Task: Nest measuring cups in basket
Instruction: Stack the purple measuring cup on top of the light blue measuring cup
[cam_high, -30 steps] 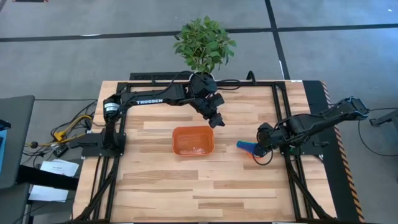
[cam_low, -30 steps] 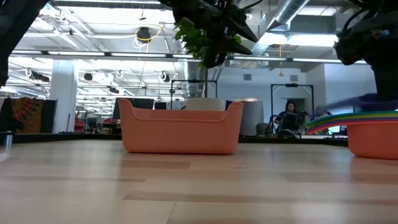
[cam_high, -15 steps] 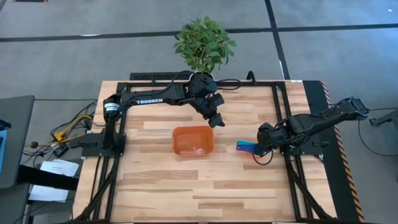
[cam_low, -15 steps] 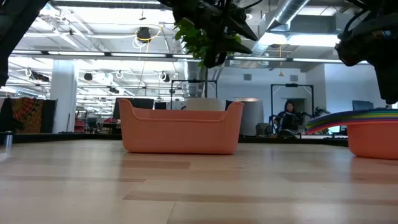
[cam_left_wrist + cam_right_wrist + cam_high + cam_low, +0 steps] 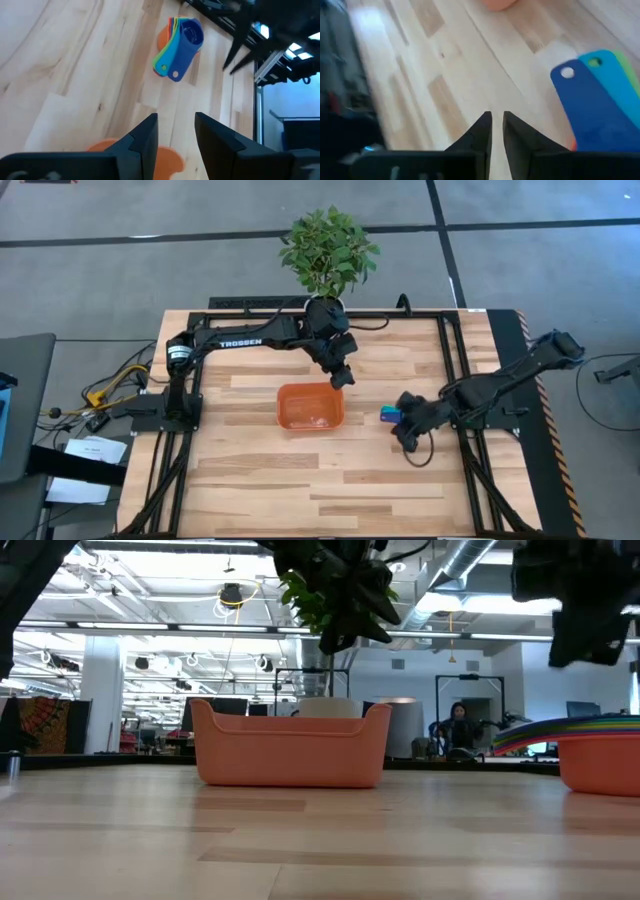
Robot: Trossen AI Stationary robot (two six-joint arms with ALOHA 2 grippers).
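Measuring cups [image 5: 391,414] sit nested right of the orange basket [image 5: 311,407] — right gripper [image 5: 407,437] beside them, jaws nearly together; left gripper [image 5: 342,379] above the basket's far corner, jaws apart.

Wide bare tabletop [image 5: 300,480] lies open in front of the orange basket [image 5: 311,407], while the left gripper [image 5: 341,376] hangs over its far right corner, the right gripper [image 5: 408,432] crowds the nested measuring cups [image 5: 389,414], and the potted plant [image 5: 326,255] blocks the back edge.
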